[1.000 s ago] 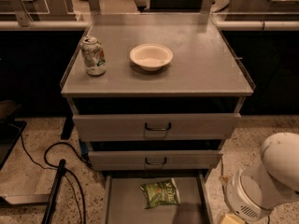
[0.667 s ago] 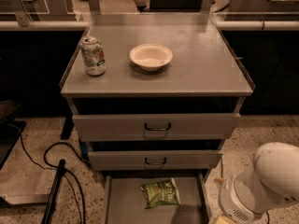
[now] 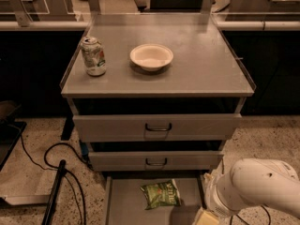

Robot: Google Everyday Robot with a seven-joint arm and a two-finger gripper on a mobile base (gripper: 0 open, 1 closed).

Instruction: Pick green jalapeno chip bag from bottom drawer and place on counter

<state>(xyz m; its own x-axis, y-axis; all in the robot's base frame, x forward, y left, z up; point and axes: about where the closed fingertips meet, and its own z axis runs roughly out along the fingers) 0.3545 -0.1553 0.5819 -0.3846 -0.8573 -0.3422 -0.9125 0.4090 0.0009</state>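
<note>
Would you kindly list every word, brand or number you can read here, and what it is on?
Green jalapeno chip bag, in the bottom drawer: print too blurred to read.
Soda can, on the counter: label too blurred to read.
Tool, low beside the drawer's right wall: no text visible.

Bag (image 3: 161,194) is lying in the open bottom drawer (image 3: 123,205), can (image 3: 93,56) and bowl (image 3: 151,56) are sitting on the surface (image 3: 201,64), and the hand (image 3: 206,218) is hanging low by the drawer's right edge.
</note>
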